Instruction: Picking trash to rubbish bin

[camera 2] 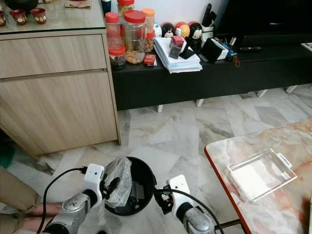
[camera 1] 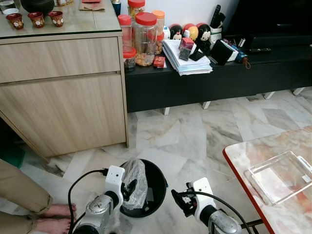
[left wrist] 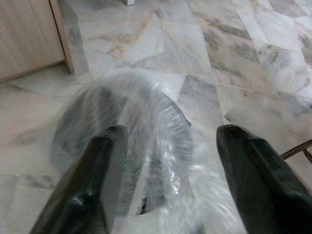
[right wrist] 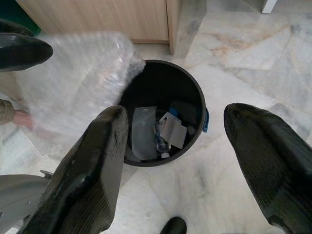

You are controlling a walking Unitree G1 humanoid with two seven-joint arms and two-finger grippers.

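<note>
From where I stood, the left gripper [camera 1: 130, 189] hung over the near rim of the black rubbish bin [camera 1: 158, 184] on the marble floor [camera 1: 195, 131], with a crumpled sheet of clear plastic wrap [camera 1: 136, 183] at its fingers. In the left wrist view the two black fingers [left wrist: 97, 175] stood wide apart with the blurred wrap between them, so I could not tell whether it was gripped or merely caught against one finger. The wrap hung partly over the bin's mouth, and inside the bin lay some scraps of paper and packaging [right wrist: 163, 131]. The right gripper [camera 1: 179, 199] hovered just beside the bin on its other side, fingers spread wide and holding nothing. To the right stood a marble worktop [camera 1: 248, 156] with a red edge, carrying a clear plastic tray [camera 1: 280, 175]. A person's bare feet [camera 1: 56, 217] rested on the floor near the left arm. Behind stood a wooden cabinet [camera 1: 63, 97] and a low black shelf bearing red-lidded jars [camera 1: 145, 36].
</note>
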